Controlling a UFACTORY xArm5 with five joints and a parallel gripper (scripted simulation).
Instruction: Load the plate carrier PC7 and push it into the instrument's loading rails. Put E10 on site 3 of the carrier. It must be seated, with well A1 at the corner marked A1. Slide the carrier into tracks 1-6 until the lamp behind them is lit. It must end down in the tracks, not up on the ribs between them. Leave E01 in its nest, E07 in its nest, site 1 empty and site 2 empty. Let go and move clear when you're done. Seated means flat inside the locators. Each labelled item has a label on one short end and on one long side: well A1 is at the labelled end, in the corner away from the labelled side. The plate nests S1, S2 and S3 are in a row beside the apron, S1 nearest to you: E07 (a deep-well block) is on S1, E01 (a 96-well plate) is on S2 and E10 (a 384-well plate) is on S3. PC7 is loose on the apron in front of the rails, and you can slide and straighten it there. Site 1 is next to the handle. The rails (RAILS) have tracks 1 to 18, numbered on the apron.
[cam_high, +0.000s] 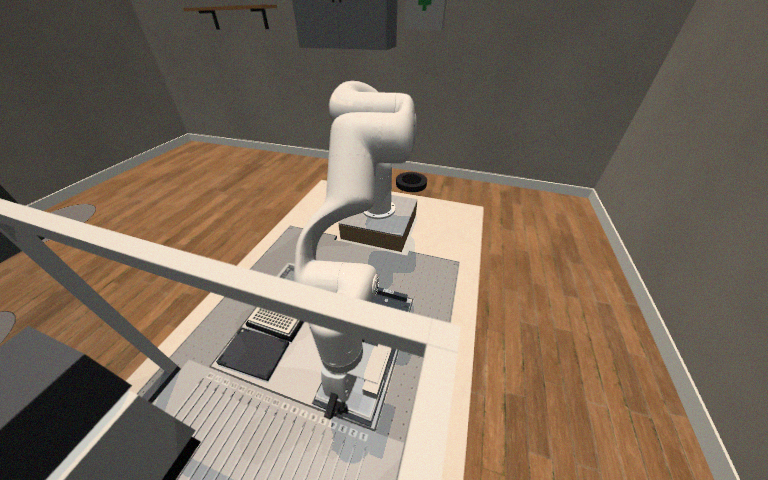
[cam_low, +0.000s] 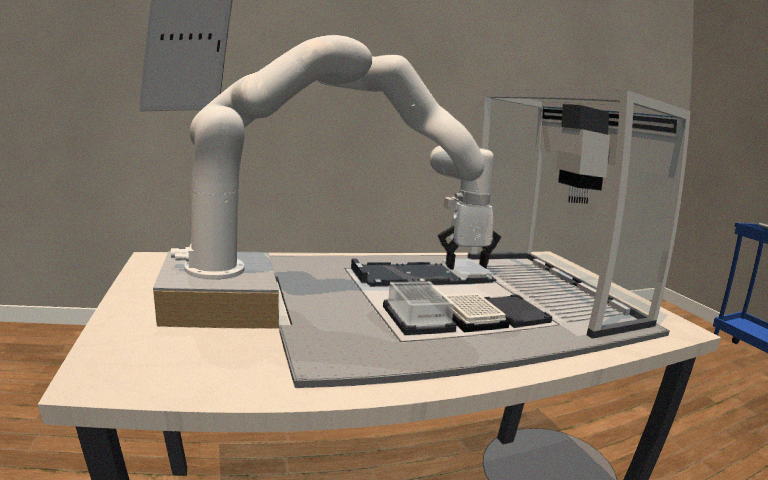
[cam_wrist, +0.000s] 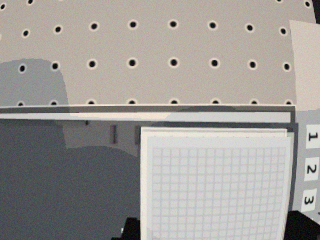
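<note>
Directly beneath the wide-open, empty hand (cam_low: 468, 259): white, finely gridded E10 (cam_wrist: 216, 200), grid legible only from the wrist.

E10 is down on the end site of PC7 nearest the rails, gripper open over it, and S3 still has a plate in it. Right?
Not quite: S3 is a bare dark nest, as the exterior view shows. The rest holds: E10 lies on the end site of PC7 nearest the rails, with the gripper open over it.
</note>
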